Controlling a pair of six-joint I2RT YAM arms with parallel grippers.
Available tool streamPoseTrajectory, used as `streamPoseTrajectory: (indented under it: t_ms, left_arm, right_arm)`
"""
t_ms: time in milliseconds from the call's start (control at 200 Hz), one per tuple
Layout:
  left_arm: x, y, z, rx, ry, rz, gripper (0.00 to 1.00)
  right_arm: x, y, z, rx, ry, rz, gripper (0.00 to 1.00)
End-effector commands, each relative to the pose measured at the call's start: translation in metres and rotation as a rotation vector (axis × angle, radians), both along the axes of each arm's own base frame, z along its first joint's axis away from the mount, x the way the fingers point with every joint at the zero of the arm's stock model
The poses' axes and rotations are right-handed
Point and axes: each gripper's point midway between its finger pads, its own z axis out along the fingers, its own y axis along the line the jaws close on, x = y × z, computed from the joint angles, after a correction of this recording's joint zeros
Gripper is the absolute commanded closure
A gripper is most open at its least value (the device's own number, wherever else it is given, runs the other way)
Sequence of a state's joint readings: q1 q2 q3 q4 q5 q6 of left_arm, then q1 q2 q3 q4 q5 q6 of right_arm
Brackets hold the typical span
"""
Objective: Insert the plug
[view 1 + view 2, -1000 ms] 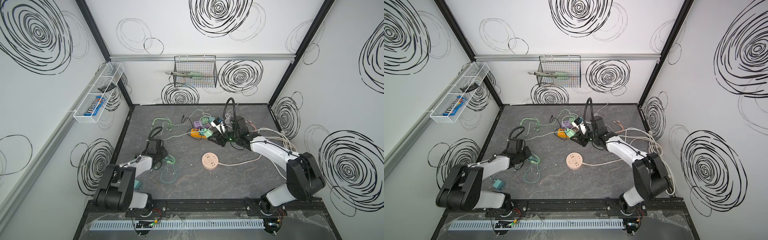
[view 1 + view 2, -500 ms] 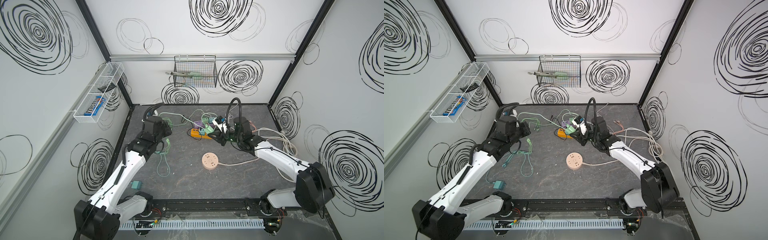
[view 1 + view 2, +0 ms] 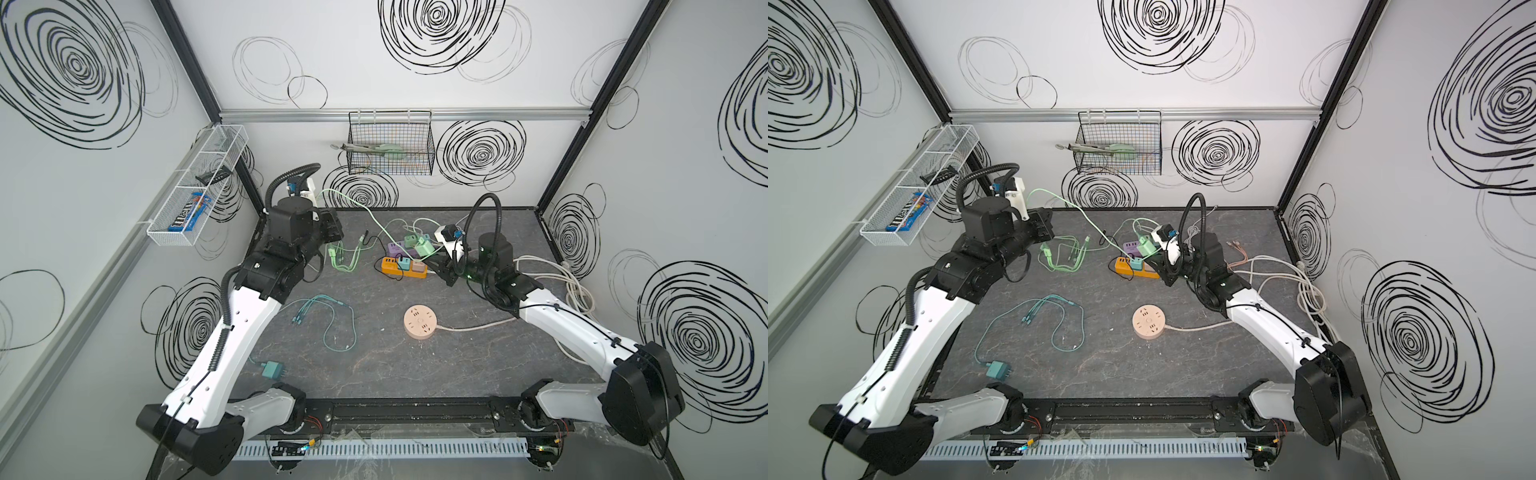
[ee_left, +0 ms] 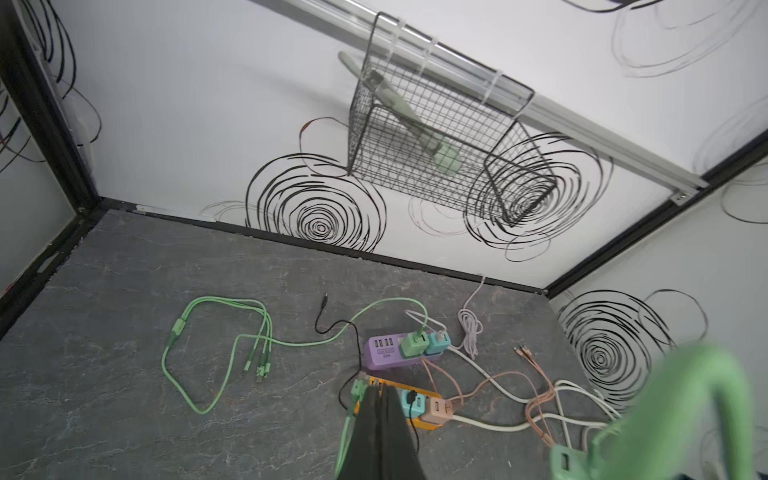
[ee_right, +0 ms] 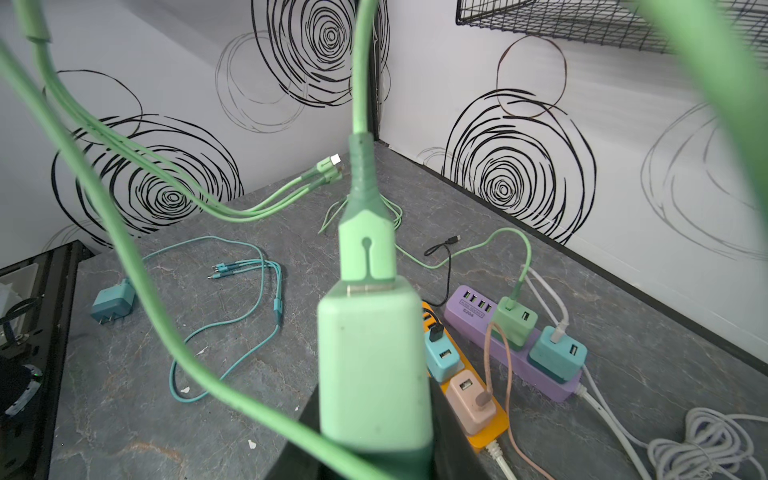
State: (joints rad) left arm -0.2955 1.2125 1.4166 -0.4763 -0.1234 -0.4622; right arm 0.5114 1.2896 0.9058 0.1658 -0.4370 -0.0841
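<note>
The right end effector (image 3: 433, 258) is grasping the pale green plug (image 5: 374, 365), with its black fingers (image 5: 453, 449) pressed to the plug's sides. The prongs are hidden. A green cable (image 3: 353, 203) leaves the plug's outer end, rises away from this end effector and arcs across to the left end effector (image 3: 332, 226), which is held off the table (image 3: 457, 374) and clenched on the cable. Loose strands hang just below the left end effector. Just beyond and below the right end effector lies the orange strip (image 3: 390, 266), carrying a teal and a pink charger. The purple strip (image 3: 395, 249) sits just past it, with a green and a teal charger plugged in. The round socket (image 3: 420, 327) rests back from the right end effector, beside its arm. A teal charger (image 3: 272, 369) and its teal cable (image 3: 332, 316) lie well behind the left end effector.
</note>
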Motion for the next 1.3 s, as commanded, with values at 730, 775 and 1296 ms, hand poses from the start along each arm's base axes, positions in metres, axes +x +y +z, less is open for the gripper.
streamPoseTrajectory:
  t_ms: [730, 775, 1296]
  left_arm:
    - [0.055, 0.269, -0.136, 0.333, 0.287, 0.738, 1.0]
    - [0.052, 0.279, -0.132, 0.31, 0.277, 0.759, 1.0]
    - [0.095, 0.211, -0.172, 0.422, 0.381, 0.431, 1.0]
  right_arm:
    - [0.003, 0.01, -0.067, -0.02, 0.296, 0.04, 1.0]
    - [0.003, -0.002, -0.075, -0.039, 0.312, 0.022, 1.0]
    - [-0.018, -0.001, -0.072, -0.038, 0.313, 0.138, 1.0]
